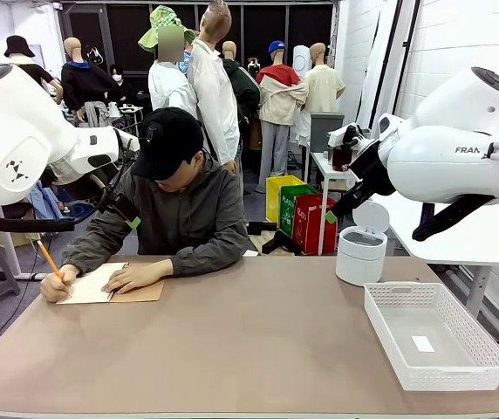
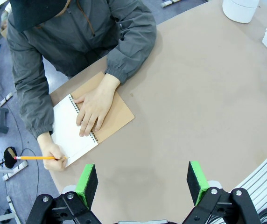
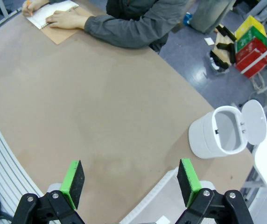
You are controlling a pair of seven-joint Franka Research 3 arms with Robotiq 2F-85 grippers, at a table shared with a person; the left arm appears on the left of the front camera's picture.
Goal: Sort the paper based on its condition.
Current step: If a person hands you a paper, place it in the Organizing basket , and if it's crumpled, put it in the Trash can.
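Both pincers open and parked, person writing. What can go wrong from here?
1. The paper sits in the spiral notebook under the person's hand; reaching in now with the left pincer could strike it or the pencil.
2. A flat sheet is hard to pinch; a grab may crease it and muddle its condition.
3. The open bin and basket stand side by side by the right pincer: a wrong drop is easy.
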